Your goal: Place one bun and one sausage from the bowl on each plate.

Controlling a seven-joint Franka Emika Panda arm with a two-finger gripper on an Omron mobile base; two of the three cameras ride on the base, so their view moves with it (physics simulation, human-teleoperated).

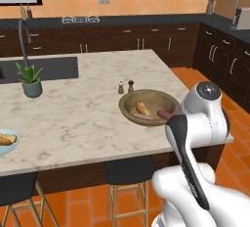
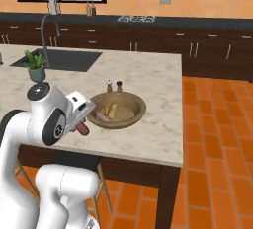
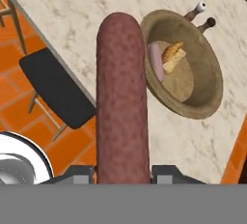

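So the gripper (image 3: 122, 172) is clamped on one mottled reddish-brown sausage (image 3: 121, 97), lifted just off the counter edge. Behind it the wooden bowl (image 1: 128, 101) holds one bun (image 1: 143, 108) and another sausage. Far left, a pale blue plate (image 1: 10, 146) already has a bun, so I'd guess halfway.

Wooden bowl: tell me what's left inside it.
Inside the wooden bowl lie one bun and one sausage, side by side. A second sausage is held in the jaws outside the bowl, hiding part of its near rim in the hand view.
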